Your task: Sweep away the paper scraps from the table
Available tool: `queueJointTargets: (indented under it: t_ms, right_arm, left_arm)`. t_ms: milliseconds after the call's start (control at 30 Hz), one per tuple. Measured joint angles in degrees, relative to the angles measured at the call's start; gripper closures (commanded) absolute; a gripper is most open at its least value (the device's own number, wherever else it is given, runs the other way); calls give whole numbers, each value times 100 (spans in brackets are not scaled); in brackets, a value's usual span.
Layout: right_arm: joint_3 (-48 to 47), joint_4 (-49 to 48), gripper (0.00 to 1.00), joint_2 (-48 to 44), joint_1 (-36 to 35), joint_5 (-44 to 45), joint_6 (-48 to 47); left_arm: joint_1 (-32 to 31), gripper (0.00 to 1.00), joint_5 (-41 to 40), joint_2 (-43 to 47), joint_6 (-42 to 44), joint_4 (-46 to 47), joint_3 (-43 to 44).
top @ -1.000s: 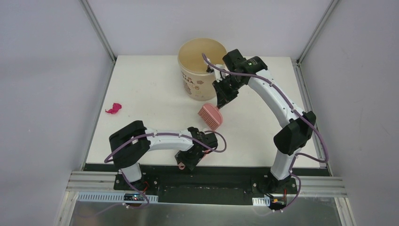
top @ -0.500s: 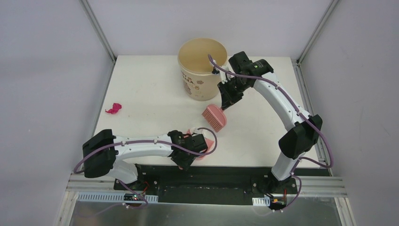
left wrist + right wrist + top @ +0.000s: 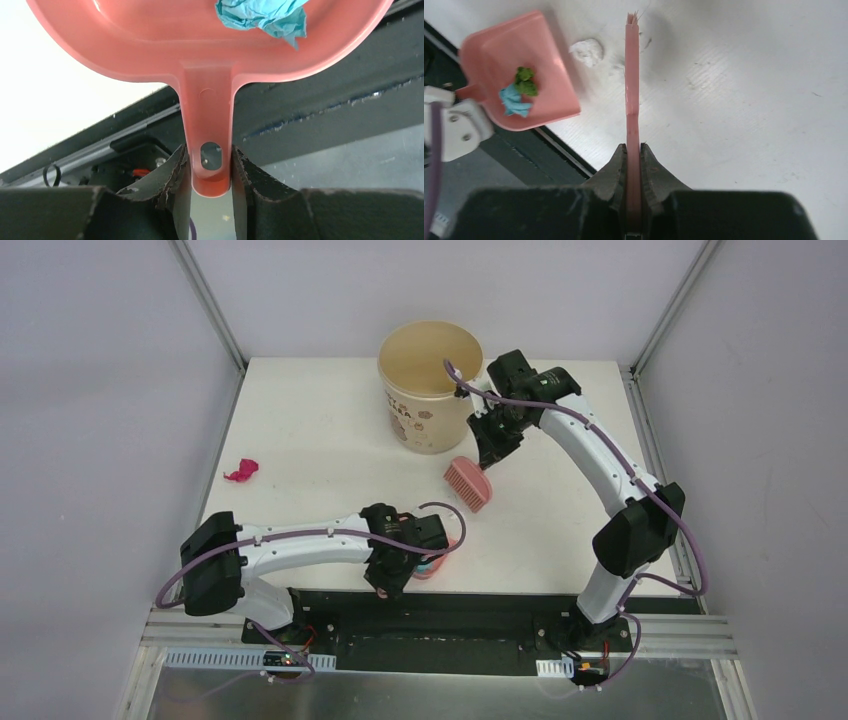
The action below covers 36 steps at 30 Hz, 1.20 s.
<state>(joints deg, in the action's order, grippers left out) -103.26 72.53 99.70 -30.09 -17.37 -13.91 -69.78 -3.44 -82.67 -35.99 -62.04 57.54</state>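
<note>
From above, the left arm (image 3: 300,540) has unfolded low along the table's (image 3: 310,430) near edge; the right arm (image 3: 590,450) arches far, right gripper (image 3: 489,457) clamped on the brush (image 3: 468,483). A magenta scrap (image 3: 241,471) lies by the left edge. Left wrist: the left gripper (image 3: 211,170) seemingly pinches the dustpan (image 3: 200,45) handle, a blue scrap (image 3: 265,15) inside. Right wrist: a white scrap (image 3: 586,51) waits unswept at the pan's mouth, so sweeping can resume.
</note>
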Motion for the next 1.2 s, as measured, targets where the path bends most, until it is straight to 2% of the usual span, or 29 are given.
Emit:
queueJointTargets:
  t_ms: [167,367,633,767,967,1033,1200]
  right_arm:
    - [0,-175,100,9,0,678,-118]
    - [7,-507,100,129,-20,1342,-249]
    - [334,-872,100,407,-372,1497,-256]
    - [352,-800,100,557,-730,1150,-321]
    - [216,-509,100,758,-1084,-28,-262]
    - [212,-396,100,811,-1130,-483,-160]
    - [101,-184,100,848,-1001,-905,15]
  left_arm:
    - [0,100,424,31,-122,-988,391]
    - [13,100,1040,31,-131,-2070,483]
    - [518,100,1255,-424,140,-2013,557]
    - [769,100,1250,-879,466,-1742,664]
    - [916,100,1211,-1416,984,-1429,997]
    - [914,100,1200,-1526,1128,-1274,1078]
    - [914,100,1097,-1569,1309,-1027,1099]
